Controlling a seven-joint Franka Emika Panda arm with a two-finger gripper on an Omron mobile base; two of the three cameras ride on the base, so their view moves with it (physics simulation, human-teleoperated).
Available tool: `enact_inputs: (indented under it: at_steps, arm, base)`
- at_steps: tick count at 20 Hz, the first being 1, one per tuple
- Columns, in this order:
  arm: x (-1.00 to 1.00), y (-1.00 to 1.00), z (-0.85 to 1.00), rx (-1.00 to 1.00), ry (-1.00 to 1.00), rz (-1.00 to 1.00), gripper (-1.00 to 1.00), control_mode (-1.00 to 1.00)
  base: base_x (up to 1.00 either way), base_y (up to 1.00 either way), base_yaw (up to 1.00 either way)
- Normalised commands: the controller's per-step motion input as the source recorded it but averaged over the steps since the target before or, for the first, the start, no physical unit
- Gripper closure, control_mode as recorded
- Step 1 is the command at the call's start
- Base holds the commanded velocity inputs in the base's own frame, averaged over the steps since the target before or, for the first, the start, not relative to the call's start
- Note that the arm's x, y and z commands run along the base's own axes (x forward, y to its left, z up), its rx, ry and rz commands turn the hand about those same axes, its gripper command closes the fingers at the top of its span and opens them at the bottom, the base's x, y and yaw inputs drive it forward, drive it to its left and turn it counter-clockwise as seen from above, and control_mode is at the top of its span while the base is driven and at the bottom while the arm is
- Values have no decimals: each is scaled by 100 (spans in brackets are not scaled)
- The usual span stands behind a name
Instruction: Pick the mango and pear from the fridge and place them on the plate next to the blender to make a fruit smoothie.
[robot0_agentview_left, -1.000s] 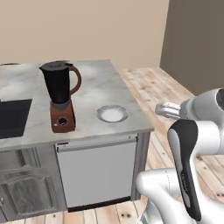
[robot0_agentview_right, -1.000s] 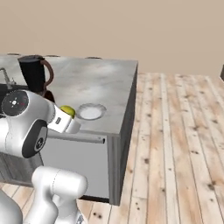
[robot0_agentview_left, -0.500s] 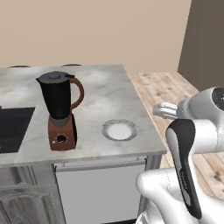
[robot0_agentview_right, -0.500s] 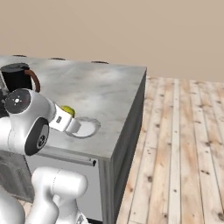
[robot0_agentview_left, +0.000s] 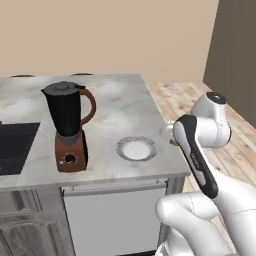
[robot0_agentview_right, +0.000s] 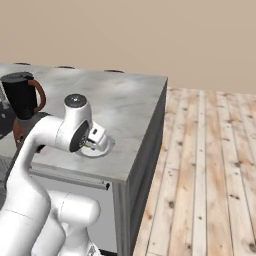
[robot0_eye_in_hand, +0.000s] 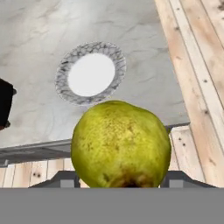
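Observation:
A yellow-green speckled pear (robot0_eye_in_hand: 120, 142) sits in my gripper (robot0_eye_in_hand: 120, 178), which is shut on it. In the hand view the pear hangs over the counter's corner, just short of the white plate (robot0_eye_in_hand: 62, 70) with its greyish rim. The plate (robot0_agentview_left: 136, 148) is bare and lies right of the blender (robot0_agentview_left: 67, 125), a black jug on a reddish-brown base. My gripper (robot0_agentview_left: 168, 133) hovers at the counter's right edge beside the plate. From the right base view the gripper (robot0_agentview_right: 93, 143) overlaps the plate (robot0_agentview_right: 105, 148). The fridge and the mango are out of view.
The marble counter (robot0_agentview_left: 115, 100) ends just right of the plate, with wooden floor (robot0_agentview_right: 210, 150) beyond. A black inset panel (robot0_agentview_left: 15, 145) lies at the counter's left. A white appliance front (robot0_agentview_left: 115, 215) sits under the counter. A dark wall (robot0_agentview_left: 235, 50) stands at the far right.
The base has driven closer, so the counter, blender and plate appear larger. My gripper, still holding the pear, has come in from beside the counter to its right edge, nearer the plate.

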Motion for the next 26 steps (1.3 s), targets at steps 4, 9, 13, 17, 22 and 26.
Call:
enact_inputs:
  at_steps: [4,9,13,17,22,26]
  arm:
    - [100,10,-43,-5,0,6,100,-100]
    - [100,26,-71,-11,6,2,100,-100]
    - [53,21,-40,-4,14,8,100,-100]
    - [43,28,-41,-2,14,4,100,-100]
    - [81,28,-59,-4,10,5,100,-100]
    - [93,3,-61,-9,0,3,-100,-100]
  base:
    - [0,0,0]
    - [0,0,0]
    - [0,0,0]
    - [0,0,0]
    - [0,0,0]
    - [0,0,0]
